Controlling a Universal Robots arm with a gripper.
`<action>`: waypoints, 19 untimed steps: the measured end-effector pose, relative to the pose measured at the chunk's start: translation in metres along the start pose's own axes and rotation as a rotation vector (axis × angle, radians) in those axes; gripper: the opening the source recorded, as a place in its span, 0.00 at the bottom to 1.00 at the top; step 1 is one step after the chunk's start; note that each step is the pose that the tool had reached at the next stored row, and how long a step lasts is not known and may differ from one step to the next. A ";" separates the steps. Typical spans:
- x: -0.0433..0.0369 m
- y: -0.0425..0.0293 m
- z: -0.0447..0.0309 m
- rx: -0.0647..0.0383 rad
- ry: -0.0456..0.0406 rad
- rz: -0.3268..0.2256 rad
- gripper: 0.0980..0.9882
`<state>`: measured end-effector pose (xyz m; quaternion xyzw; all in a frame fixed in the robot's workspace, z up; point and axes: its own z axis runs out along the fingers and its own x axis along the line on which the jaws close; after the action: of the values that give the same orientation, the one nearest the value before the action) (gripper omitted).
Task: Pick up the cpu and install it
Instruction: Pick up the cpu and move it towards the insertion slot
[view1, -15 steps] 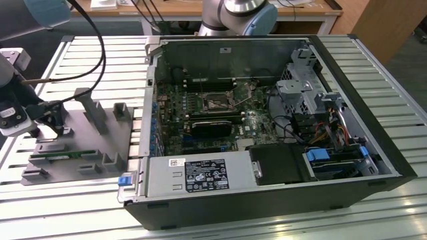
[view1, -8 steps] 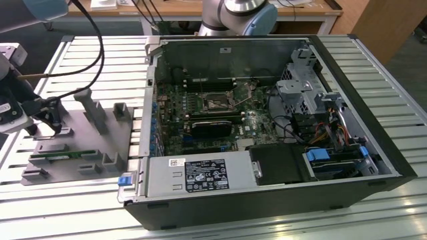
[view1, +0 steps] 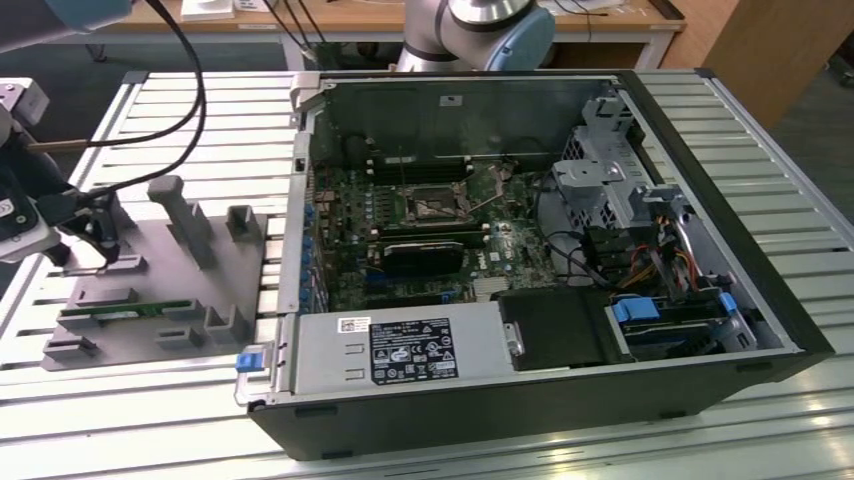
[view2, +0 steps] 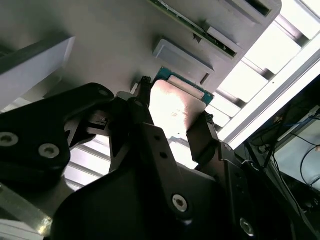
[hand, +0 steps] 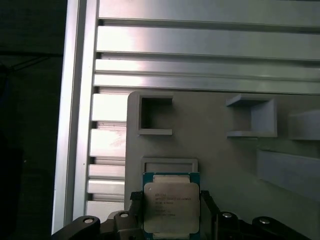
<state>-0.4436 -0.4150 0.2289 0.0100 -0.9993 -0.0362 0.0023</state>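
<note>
- Over the tray (view1: 147, 322), at its side away from the case (view1: 534, 405), the gripper (view1: 87, 240) hangs low.
- Between the two black fingers (hand: 136, 202) in the first wrist view sits the cpu (hand: 171, 205), silver top facing the camera, just beside a raised frame on the tray (hand: 215, 165).
- Each finger presses one of its opposite edges, so the gripper is closed on the cpu.
- The second wrist view shows the cpu (view2: 175, 107) close to the tray (view2: 100, 40); whether they touch cannot be told.
- A green stick (view1: 127, 311) lies on the tray, apart from the gripper.
</note>
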 end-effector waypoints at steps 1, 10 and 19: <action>0.0000 0.0000 -0.0011 0.000 0.0002 0.000 0.50; 0.0000 0.0009 -0.0121 0.000 0.0002 0.000 0.50; 0.0001 0.0016 -0.0213 0.000 0.0002 0.000 0.50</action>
<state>-0.4436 -0.4149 0.2503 0.0100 -0.9993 -0.0362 0.0025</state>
